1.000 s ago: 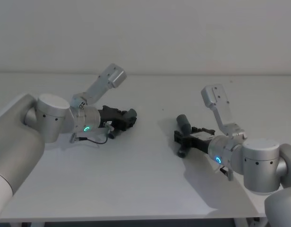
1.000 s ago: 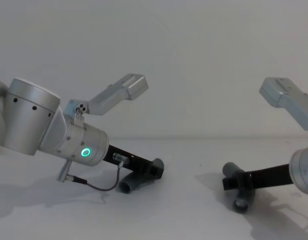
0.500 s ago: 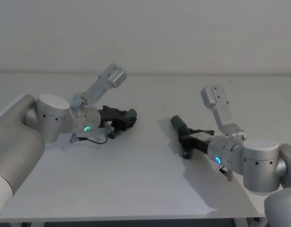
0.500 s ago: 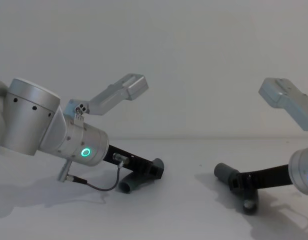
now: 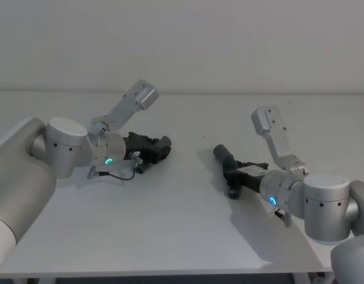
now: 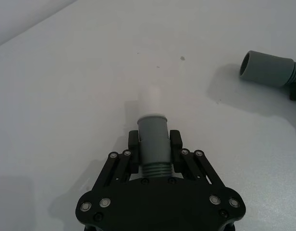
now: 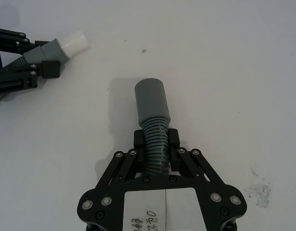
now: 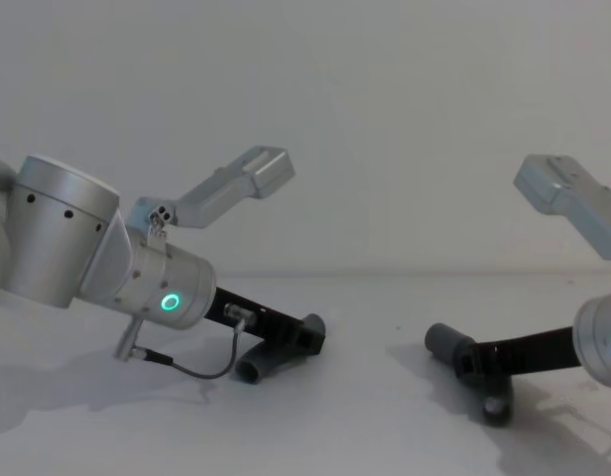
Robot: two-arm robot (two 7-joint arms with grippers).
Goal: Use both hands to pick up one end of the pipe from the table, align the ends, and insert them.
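Note:
Two dark grey pipe pieces are each held low over the white table (image 5: 170,231). My left gripper (image 5: 156,149) is shut on the left pipe piece (image 6: 153,139), whose lighter spigot end (image 6: 150,98) sticks out past the fingers. My right gripper (image 5: 231,171) is shut on the ribbed part of the right pipe piece (image 7: 155,139), and its wider collar end (image 7: 151,98) points forward. In the chest view the left gripper (image 8: 301,337) and right gripper (image 8: 472,365) are well apart, with the collar (image 8: 442,342) facing left. The two ends are not touching.
Bare white table (image 8: 365,416) lies between the grippers. A thin grey cable (image 8: 191,372) loops under the left wrist. A plain light wall stands behind.
The right gripper has turned its pipe piece, so the collar now points up and left. The left arm has not moved.

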